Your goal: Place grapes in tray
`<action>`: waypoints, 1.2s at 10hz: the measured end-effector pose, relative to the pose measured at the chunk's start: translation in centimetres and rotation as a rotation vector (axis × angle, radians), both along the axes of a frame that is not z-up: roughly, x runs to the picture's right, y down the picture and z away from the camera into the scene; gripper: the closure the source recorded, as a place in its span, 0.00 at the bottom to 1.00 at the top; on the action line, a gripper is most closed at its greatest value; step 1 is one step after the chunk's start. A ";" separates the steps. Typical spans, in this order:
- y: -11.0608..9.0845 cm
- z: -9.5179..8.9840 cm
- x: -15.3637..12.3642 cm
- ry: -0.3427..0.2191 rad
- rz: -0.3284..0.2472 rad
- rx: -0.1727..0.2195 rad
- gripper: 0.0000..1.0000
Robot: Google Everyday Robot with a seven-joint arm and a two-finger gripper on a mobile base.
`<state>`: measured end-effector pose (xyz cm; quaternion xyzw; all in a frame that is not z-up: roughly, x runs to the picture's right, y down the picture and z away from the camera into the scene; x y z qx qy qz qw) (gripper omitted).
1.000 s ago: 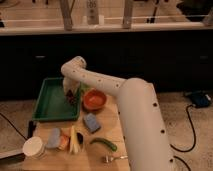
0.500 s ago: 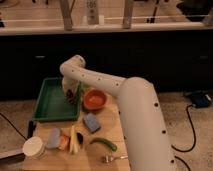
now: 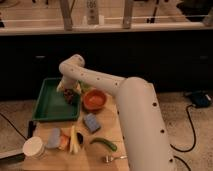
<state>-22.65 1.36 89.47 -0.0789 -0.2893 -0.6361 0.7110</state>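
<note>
The grapes (image 3: 70, 96) sat as a dark bumpy cluster inside the green tray (image 3: 46, 108), near its right rim, directly beneath my gripper (image 3: 69, 90), which hung over that same right side of the tray at the end of my white arm (image 3: 115, 95); whether I had hold of them or was only just above them I could not tell. Just right of the tray stood the orange bowl (image 3: 94, 99), and nearer on the wooden table (image 3: 112, 134) lay a blue sponge (image 3: 91, 122), a green pepper (image 3: 104, 144) and a white cup (image 3: 34, 147).
</note>
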 end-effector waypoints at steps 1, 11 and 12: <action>0.0 0.0 0.0 -0.006 -0.001 -0.004 0.20; -0.3 -0.4 -0.2 -0.032 -0.002 0.014 0.20; -0.3 -0.4 -0.2 -0.032 -0.002 0.014 0.20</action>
